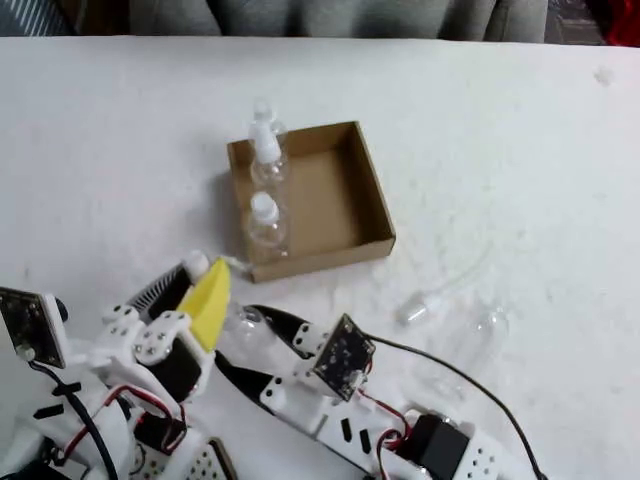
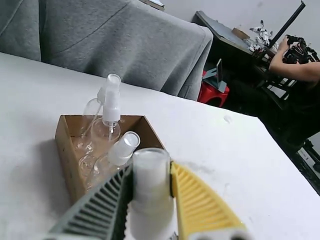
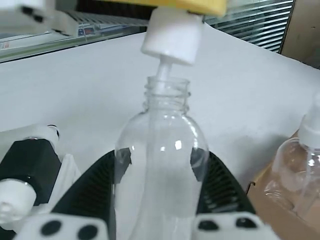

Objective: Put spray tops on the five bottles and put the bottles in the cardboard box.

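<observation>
Your left jaws clench a spray top (image 2: pixel 150 180), its tube entering the bottle (image 3: pixel 160 150) gripped in your right jaws; beyond them the box (image 1: pixel 345 200) holds at least two topped bottles (image 1: pixel 266 225), while one bare bottle (image 1: pixel 482 335) and loose top (image 1: pixel 415 308) lie on the tabletop (image 1: pixel 520 150), well clear of both jaws.

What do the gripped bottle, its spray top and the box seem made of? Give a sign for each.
The bottle is likely clear glossy plastic: the table shows through and highlights glint. The spray top is probably smooth opaque white plastic. The box looks like matte brown cardboard with folded walls.
</observation>
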You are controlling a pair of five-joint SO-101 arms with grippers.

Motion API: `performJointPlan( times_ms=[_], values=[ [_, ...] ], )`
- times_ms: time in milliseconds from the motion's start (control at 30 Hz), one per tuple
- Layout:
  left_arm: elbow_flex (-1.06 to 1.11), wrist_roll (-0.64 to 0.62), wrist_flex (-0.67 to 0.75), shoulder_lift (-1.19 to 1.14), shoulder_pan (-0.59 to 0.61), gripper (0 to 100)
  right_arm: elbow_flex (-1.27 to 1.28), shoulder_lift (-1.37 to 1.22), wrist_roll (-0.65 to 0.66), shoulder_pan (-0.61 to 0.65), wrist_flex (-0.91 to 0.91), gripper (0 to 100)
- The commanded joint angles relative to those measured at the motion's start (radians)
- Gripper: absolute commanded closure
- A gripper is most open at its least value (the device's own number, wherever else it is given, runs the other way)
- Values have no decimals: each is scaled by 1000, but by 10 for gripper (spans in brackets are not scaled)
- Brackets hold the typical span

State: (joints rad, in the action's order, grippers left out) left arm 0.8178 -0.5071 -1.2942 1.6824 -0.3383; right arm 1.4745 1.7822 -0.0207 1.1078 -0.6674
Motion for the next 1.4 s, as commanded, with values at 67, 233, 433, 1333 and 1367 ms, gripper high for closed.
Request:
performJointPlan(
  times_ms=[67, 233, 433, 1333, 1367],
  values=[
    [-11, 11, 6, 7, -13, 979, -8, 12, -11, -13, 22, 981],
    [-28, 11, 0, 7, -12, 927, -8, 12, -11, -13, 22, 981],
    [-48, 9, -69, 8, -13, 738, -8, 12, -11, -13, 22, 981],
    [-15, 9, -37, 117, -81, 779, -8, 4, -3, -13, 16, 982],
    [-15, 9, -37, 117, -76, 779, -8, 4, -3, -13, 15, 982]
  ],
)
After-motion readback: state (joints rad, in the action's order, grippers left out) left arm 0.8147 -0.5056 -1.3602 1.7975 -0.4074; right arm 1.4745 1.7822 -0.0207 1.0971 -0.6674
